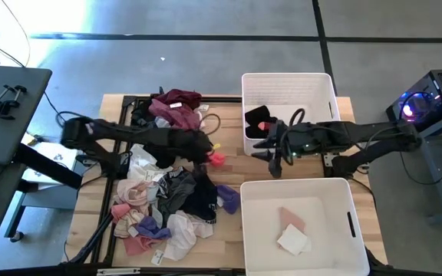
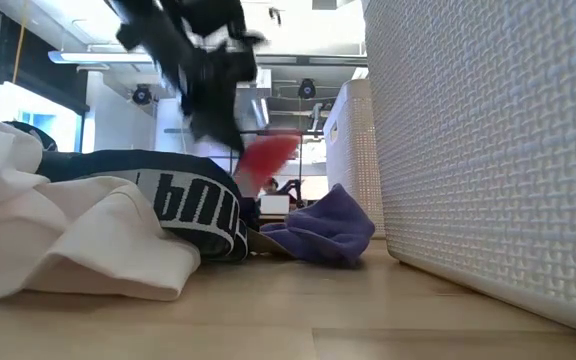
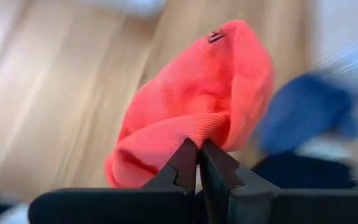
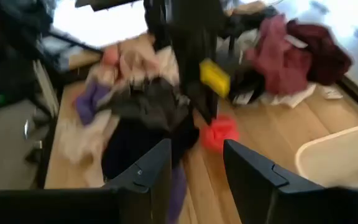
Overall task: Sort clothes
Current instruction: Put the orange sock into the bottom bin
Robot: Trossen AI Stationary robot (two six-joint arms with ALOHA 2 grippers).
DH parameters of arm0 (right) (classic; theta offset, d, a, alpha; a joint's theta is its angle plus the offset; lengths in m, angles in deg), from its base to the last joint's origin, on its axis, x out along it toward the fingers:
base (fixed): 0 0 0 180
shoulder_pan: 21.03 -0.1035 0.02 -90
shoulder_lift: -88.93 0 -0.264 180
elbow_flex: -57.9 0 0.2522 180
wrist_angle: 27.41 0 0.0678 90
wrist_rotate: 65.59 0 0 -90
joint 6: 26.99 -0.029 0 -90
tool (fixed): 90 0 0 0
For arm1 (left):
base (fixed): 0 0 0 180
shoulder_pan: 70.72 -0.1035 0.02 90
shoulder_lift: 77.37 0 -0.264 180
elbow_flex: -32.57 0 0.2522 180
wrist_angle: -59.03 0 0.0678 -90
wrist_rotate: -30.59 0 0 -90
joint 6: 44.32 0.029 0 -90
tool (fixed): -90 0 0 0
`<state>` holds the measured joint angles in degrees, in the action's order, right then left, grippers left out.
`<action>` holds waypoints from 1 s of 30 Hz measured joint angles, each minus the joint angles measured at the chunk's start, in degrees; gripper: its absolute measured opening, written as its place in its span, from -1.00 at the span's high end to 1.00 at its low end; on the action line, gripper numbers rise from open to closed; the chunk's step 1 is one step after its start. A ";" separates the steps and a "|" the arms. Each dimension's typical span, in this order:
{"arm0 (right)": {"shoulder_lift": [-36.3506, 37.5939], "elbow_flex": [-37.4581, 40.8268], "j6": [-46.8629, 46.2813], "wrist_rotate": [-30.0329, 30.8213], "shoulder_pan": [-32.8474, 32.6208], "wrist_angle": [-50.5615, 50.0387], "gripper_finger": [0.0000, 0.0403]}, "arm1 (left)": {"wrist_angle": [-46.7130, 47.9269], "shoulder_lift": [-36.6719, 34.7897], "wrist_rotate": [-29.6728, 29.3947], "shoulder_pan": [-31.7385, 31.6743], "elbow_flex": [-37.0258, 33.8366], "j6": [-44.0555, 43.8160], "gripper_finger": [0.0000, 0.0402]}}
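- Nearest the front edge of the wooden surface [image 1: 229, 165] sits one white bin [image 1: 301, 226], holding a pink piece [image 1: 290, 216] and a white piece [image 1: 293, 241] of clothing.
- Beside that bin, on the left half of the surface, the main pile of clothes [image 1: 163, 203] spreads out: white, pink, grey and black pieces, a purple one [image 1: 229, 198] at the edge closest to the bin.
- From table height the purple piece [image 2: 323, 228] lies flat on the wood, just beside the bin's textured wall [image 2: 488, 150], with a black garment bearing white lettering [image 2: 183, 205] and a white one [image 2: 68, 240] next to it.
- The left claw [image 1: 209, 156] hangs above the surface between the pile and the bins, its fingers [image 3: 185, 165] pinched shut on a red sock [image 1: 218, 159].
- In the left wrist view the red sock [image 3: 197, 106] bulges out from the closed tips, lifted clear of the wood.
- The right claw [image 1: 273, 157] is over the gap between the two bins, at the near rim of the far one; its fingers [image 4: 151, 171] stand apart with nothing between them.
- Farther back a second white bin [image 1: 286, 103] holds a black garment [image 1: 258, 116] and something red [image 1: 264, 126].
- At the far side of the surface, left of that bin, lies a maroon and pink heap [image 1: 176, 107] of clothes.
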<state>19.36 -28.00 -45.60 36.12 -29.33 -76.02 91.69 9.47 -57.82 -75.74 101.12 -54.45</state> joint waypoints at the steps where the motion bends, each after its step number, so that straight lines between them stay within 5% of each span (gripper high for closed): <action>1: -0.56 0.00 1.28 -0.25 0.01 -0.08 0.34 | -1.20 -1.82 0.75 0.24 0.00 0.65 0.99; 8: -7.53 0.00 8.56 -1.40 0.60 6.21 0.34 | -10.29 -9.25 3.90 1.49 0.05 3.61 1.00; 15: -14.04 -0.02 14.52 -1.78 1.30 16.29 0.34 | -14.68 -8.80 3.88 2.31 0.09 0.79 1.00; 23: -18.23 -0.02 19.10 1.70 0.95 16.61 0.36 | -17.81 -8.80 3.88 2.98 0.07 -0.71 1.00; 30: -18.19 -0.03 18.64 2.96 0.27 16.81 0.87 | -20.75 -8.82 3.74 2.98 0.02 -3.01 0.99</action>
<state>1.17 -28.02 -26.96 39.09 -29.06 -59.21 70.94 0.65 -54.07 -72.76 101.14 -57.46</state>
